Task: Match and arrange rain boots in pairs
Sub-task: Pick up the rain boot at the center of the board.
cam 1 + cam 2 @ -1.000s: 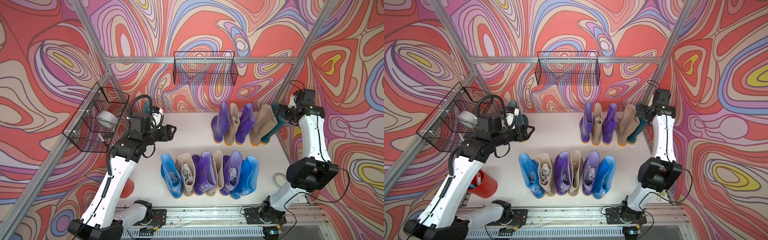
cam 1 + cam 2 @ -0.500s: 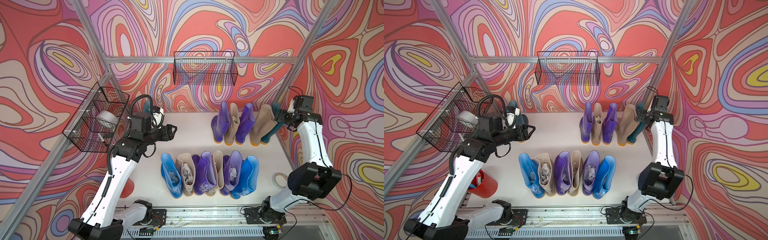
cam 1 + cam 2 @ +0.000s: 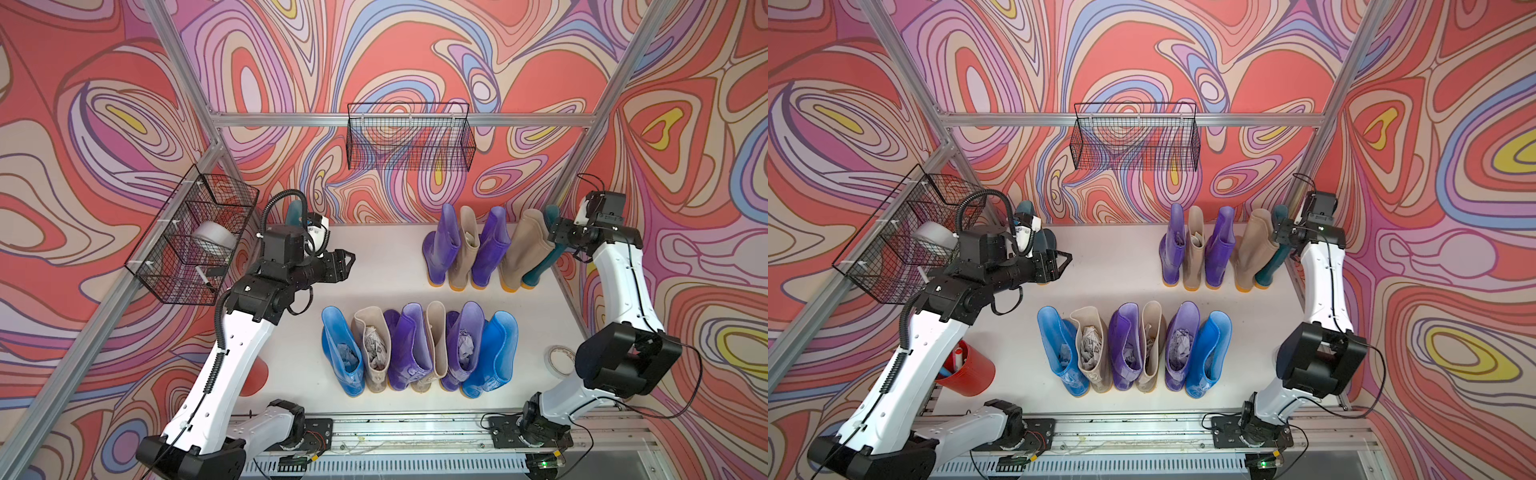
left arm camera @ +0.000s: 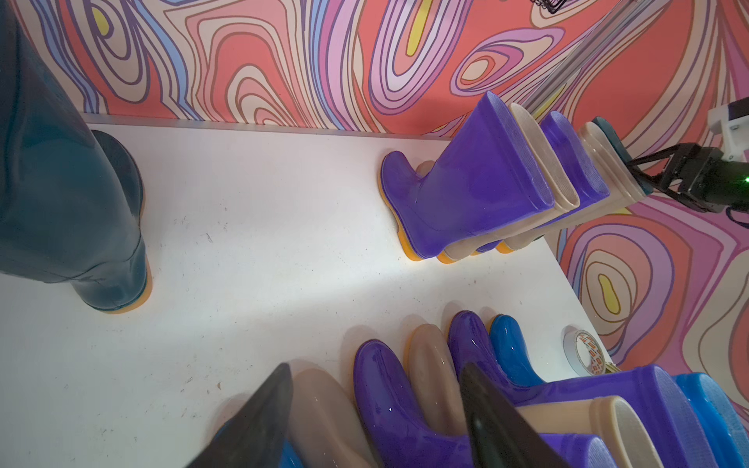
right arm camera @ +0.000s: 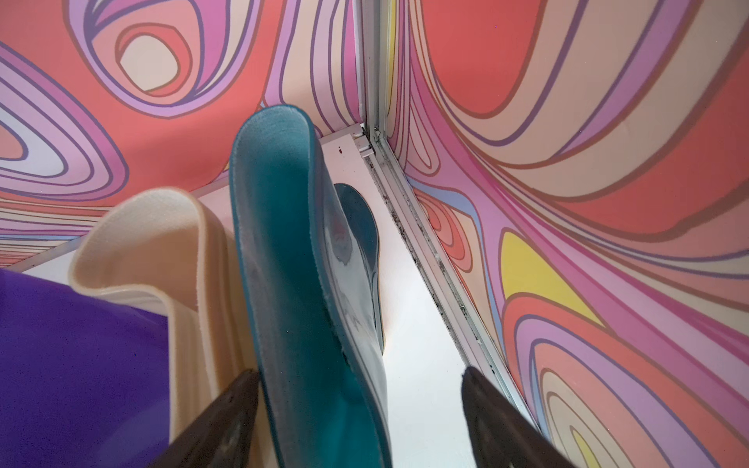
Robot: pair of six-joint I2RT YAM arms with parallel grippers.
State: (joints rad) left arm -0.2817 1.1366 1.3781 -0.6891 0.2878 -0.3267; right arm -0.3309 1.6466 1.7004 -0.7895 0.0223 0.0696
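Observation:
The rain boots stand in two rows on the white table (image 3: 374,257). The back row (image 3: 478,249) runs purple, beige, purple, beige, then a leaning teal boot (image 3: 540,266) (image 3: 1268,266). The front row (image 3: 419,349) (image 3: 1133,349) runs blue, beige, purple, beige, purple, blue. Another teal boot (image 3: 294,212) (image 4: 69,227) stands at the back left, behind my left arm. My left gripper (image 3: 347,266) (image 4: 377,405) hangs open over bare table, holding nothing. My right gripper (image 3: 555,235) (image 5: 360,405) is open, its jaws straddling the top of the leaning teal boot (image 5: 292,263).
A wire basket (image 3: 409,137) hangs on the back wall. A second one (image 3: 191,245), on the left frame, holds a white roll. A red cup (image 3: 967,372) stands at the front left, a tape roll (image 3: 559,359) at the front right. The frame rail (image 5: 429,251) runs close by the teal boot.
My right arm has sunk a little and its elbow has moved toward the front, the jaws staying at the teal boot's top. My left arm has hardly moved.

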